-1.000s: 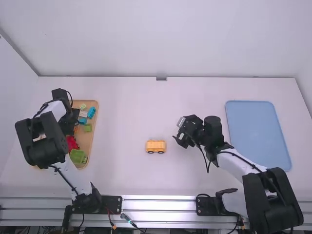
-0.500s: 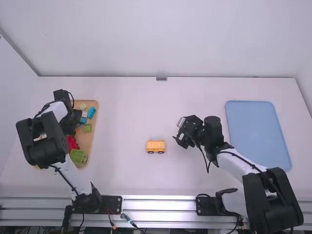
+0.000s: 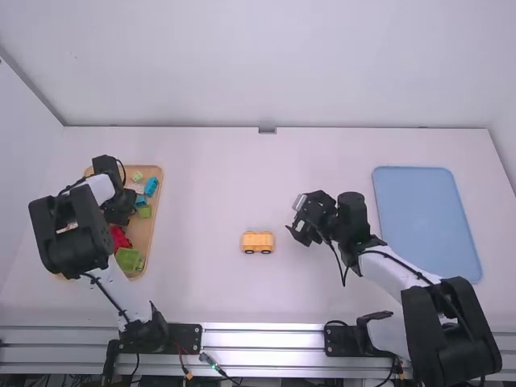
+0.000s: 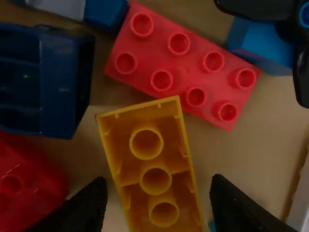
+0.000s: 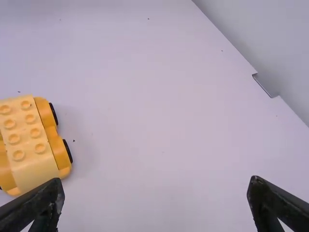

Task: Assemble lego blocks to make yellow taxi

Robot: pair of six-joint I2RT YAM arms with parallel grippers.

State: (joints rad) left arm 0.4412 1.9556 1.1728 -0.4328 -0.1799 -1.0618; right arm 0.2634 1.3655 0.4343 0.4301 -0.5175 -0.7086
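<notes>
My left gripper (image 4: 159, 185), half open and closing above an upturned yellow brick (image 4: 155, 165) in the wooden tray (image 3: 146, 232), likely aligning a pick | yellow car (image 3: 258, 243), mid-table, probably the taxi's base | right gripper (image 5: 157, 180), wide, empty, nearby, perhaps to steady it

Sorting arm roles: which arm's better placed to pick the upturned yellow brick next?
Left, likely: its open gripper lines up over the brick at the tray; the right gripper is out by the wheeled piece.

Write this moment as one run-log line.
left gripper: open, at yellow-orange block, underside up | right gripper: open, empty | yellow wheeled car: on table
</notes>
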